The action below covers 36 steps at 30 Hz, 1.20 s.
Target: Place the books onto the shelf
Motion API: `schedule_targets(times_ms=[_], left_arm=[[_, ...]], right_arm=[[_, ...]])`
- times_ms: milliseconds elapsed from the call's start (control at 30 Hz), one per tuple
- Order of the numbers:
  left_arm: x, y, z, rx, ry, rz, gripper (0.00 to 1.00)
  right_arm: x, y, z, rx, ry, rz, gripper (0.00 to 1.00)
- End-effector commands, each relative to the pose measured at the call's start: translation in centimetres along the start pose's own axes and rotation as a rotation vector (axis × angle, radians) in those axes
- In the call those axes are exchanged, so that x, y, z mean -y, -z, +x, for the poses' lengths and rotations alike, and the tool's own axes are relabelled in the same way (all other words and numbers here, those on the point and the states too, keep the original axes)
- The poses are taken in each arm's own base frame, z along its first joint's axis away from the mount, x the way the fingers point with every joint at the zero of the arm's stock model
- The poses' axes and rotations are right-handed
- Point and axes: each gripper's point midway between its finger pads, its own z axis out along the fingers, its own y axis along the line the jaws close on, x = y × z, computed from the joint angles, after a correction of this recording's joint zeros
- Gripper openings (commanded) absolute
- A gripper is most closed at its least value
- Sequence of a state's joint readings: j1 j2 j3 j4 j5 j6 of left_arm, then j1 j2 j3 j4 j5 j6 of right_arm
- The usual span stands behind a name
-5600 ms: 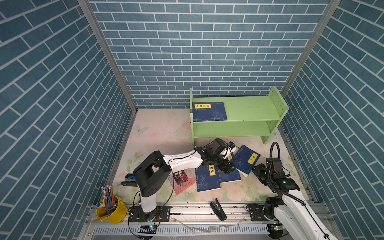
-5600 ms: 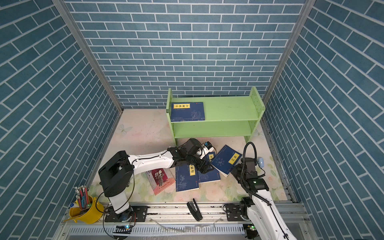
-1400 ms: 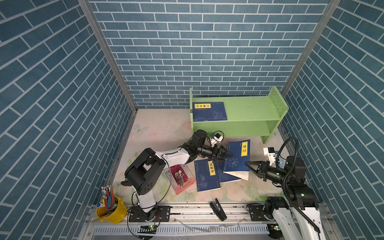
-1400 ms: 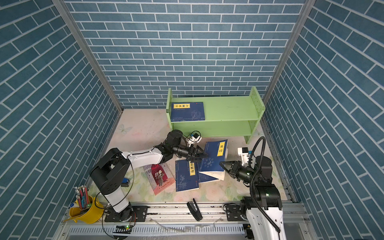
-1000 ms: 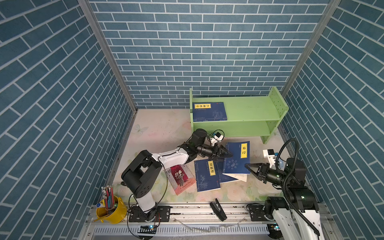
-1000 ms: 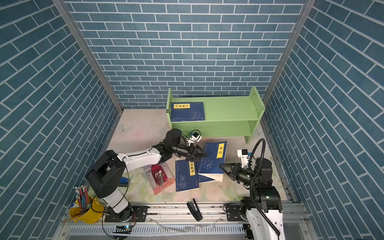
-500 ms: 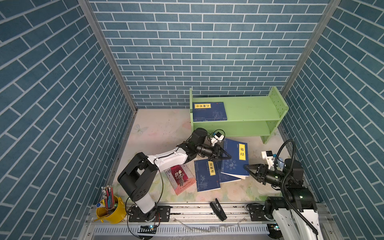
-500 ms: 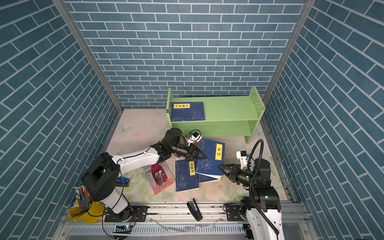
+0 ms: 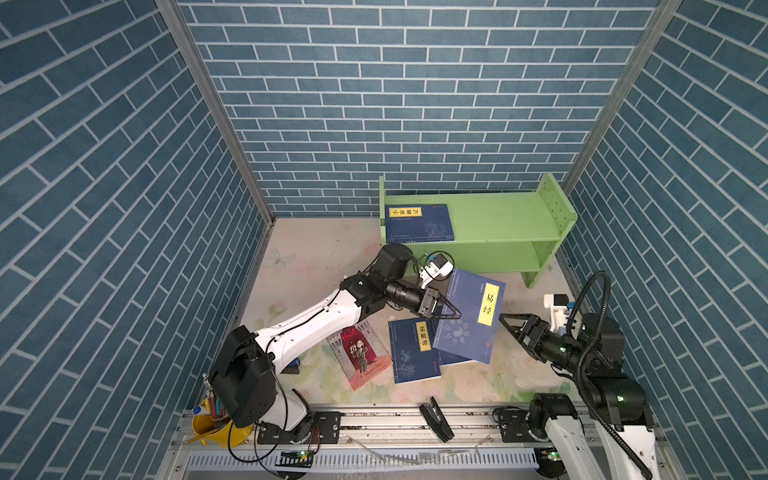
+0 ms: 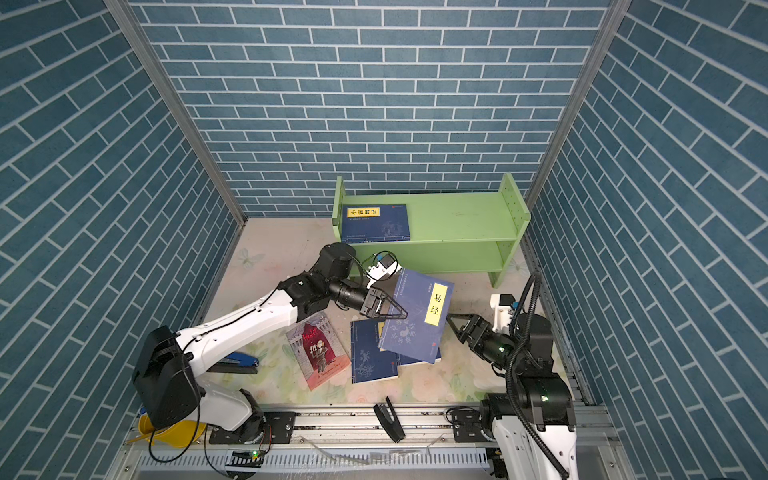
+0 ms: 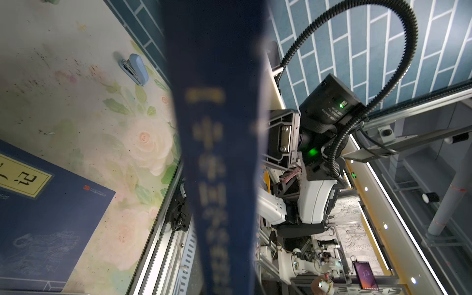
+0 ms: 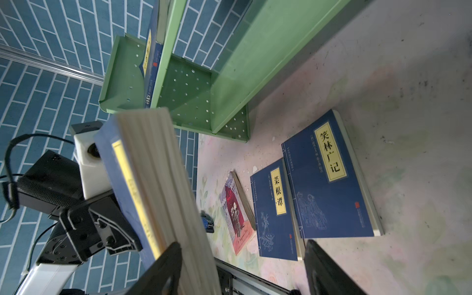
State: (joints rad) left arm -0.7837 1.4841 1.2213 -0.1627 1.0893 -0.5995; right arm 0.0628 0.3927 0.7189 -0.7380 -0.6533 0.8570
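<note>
Barely begun: one book [image 9: 419, 223] flat atop the shelf [image 9: 498, 224], a second book [image 9: 467, 320] pinched at its edge in the left gripper [image 9: 451, 312] above the table [image 9: 316, 266], right gripper [image 9: 514, 322] spread wide just beside it, red book [image 9: 359, 353] and two blue books [image 9: 413, 353] lying unshelved below.

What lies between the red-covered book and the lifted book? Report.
A dark blue book lies flat between the red-covered book and lifted book, in both top views.
</note>
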Motion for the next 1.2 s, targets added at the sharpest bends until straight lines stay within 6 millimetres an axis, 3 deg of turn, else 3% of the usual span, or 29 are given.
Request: schedule_targets(times_ms=[0, 100, 267, 433, 633, 900, 1167], left_arm=[[3.3, 1.8, 0.5, -0.041, -0.203, -0.012, 0.02], [3.7, 3.3, -0.1, -0.025, -0.3, -0.111, 0.01], [4.8, 6.8, -3.8, 0.109, -0.362, -0.237, 0.0], [5.3, 11.3, -7.6, 0.297, -0.347, -0.365, 0.01], [5.3, 16.7, -10.4, 0.508, -0.246, -0.423, 0.01], [7.1, 20.6, -12.3, 0.67, -0.144, -0.283, 0.01], [10.1, 23.5, -12.5, 0.758, -0.199, -0.251, 0.01]], right_arm=[[-2.3, 1.0, -2.0, 0.095, 0.072, -0.045, 0.76], [-4.6, 2.6, -2.7, 0.157, 0.122, -0.103, 0.77], [-7.8, 4.5, -3.3, 0.218, 0.183, -0.196, 0.83], [-11.4, 5.2, -4.8, 0.251, 0.166, -0.351, 0.83], [-15.4, 6.0, -6.6, 0.253, 0.184, -0.458, 0.85], [-19.5, 4.7, -8.7, 0.204, 0.234, -0.52, 0.87], [-23.9, -0.2, -7.3, 0.032, 0.34, -0.534, 0.86]])
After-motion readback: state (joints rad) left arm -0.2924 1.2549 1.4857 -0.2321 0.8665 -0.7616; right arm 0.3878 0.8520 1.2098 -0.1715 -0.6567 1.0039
